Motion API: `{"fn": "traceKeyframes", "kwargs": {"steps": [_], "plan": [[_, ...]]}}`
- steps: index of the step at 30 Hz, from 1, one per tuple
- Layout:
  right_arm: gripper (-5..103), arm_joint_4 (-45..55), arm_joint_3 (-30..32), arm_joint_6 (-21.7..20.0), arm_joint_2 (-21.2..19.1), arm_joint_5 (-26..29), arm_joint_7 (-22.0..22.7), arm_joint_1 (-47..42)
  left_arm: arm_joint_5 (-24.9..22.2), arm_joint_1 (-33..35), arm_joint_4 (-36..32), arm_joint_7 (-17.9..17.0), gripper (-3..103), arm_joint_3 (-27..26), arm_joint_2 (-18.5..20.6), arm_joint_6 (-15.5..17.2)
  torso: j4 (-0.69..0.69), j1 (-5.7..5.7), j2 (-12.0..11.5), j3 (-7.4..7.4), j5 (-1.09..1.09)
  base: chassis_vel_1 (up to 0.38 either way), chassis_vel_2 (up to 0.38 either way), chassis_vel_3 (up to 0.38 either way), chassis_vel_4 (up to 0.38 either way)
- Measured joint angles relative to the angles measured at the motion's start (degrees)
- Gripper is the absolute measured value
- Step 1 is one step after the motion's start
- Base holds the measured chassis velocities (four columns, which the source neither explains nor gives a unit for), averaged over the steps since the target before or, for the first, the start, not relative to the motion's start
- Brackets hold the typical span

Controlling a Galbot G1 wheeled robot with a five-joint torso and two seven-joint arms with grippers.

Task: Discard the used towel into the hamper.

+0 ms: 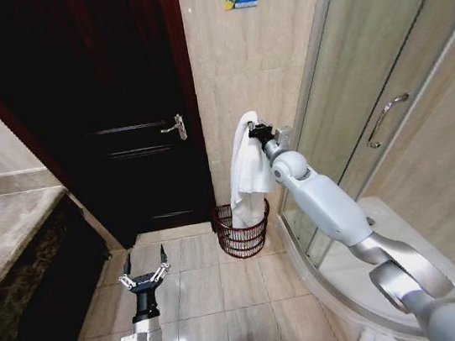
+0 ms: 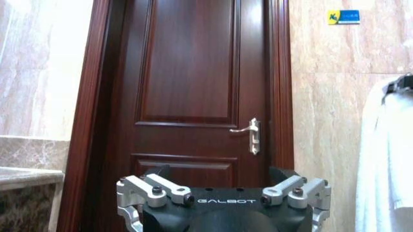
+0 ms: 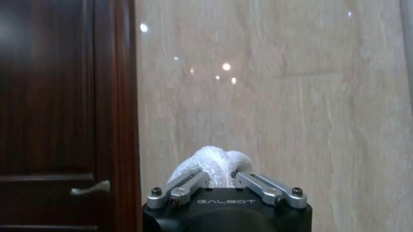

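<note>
Right arm stretched forward and raised; right gripper [image 1: 258,131] clamped, fingers closed. Left arm low, left gripper [image 1: 144,274] spread wide, idle.

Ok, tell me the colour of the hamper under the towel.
Dark reddish-brown wire, clearest in the head view: the hamper stands below the white towel.

The towel [image 1: 248,170] is white, rough terry cloth, and the hamper [image 1: 242,234] is thin dark wire. The door [image 2: 193,96] is glossy dark wood; the floor [image 1: 227,289] has shiny tiles.
</note>
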Motion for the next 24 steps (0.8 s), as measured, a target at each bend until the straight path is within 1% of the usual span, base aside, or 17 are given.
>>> {"fn": "traceKeyframes", "kwargs": {"steps": [2, 6, 8, 9, 14, 15, 19, 21, 24], "plan": [[5, -1.3, 0.0, -0.4, 0.8, 0.3, 0.0, 0.7, 0.0, 0.0, 0.0, 0.0, 100, 0.0, 0.0, 0.0, 0.01, -0.18, -0.4, -0.22, 0.0, 0.0, 0.0, 0.0, 0.0], [5, -5.6, 0.5, -2.2, 4.3, 1.8, 0.6, 2.9, 0.1, 0.0, 0.3, 0.1, 100, 0.0, -0.1, 0.0, 0.02, -0.85, -1.9, -0.98, -0.01, 0.0, 0.0, 0.0, 0.0], [5, -6.0, 0.6, -2.3, 4.8, 1.8, 0.6, 3.0, 0.1, 0.0, 0.3, 0.1, 100, 0.0, -0.1, 0.0, 0.03, -0.96, -2.1, -1.13, -0.01, 0.0, 0.0, 0.0, 0.0], [5, -6.6, 0.7, -2.7, 5.7, 1.7, 0.8, 3.0, 0.1, 0.1, 0.4, 0.1, 100, -0.1, -0.1, -0.1, 0.03, -1.25, -2.7, -1.47, -0.01, 0.0, 0.0, 0.0, 0.0], [5, -7.6, 0.8, -3.0, 6.9, 0.6, 0.7, 2.2, -0.1, 0.1, 0.8, 0.0, 100, -0.3, 0.3, -0.4, 0.01, -1.95, -4.3, -2.34, 0.0, 0.0, 0.0, 0.0, 0.0], [5, -7.6, 0.8, -3.0, 6.9, 0.6, 0.7, 2.2, -0.1, 0.1, 0.8, 0.0, 100, -0.3, 0.3, -0.4, 0.01, -1.95, -4.3, -2.34, 0.0, 0.0, 0.0, 0.0, 0.0], [5, -9.2, 1.6, -3.0, 7.7, -0.2, 0.5, 2.2, -0.1, 0.0, 1.0, 0.0, 100, -0.2, 0.4, -0.5, 0.02, -2.64, -5.7, -3.08, -0.01, 0.0, 0.0, 0.0, 0.0], [5, -9.5, 1.7, -3.0, 7.8, -0.4, 0.4, 2.2, -0.1, 0.0, 1.0, 0.0, 100, -0.2, 0.4, -0.5, 0.02, -2.74, -5.9, -3.18, -0.01, 0.0, 0.0, 0.0, 0.0], [5, -10.9, 2.3, -3.0, 8.0, -1.1, -0.4, 2.2, -0.1, 0.1, 1.0, 0.0, 100, -0.2, 0.4, -0.6, 0.02, -3.29, -7.1, -3.84, -0.01, 0.0, 0.0, 0.0, 0.0]]}}
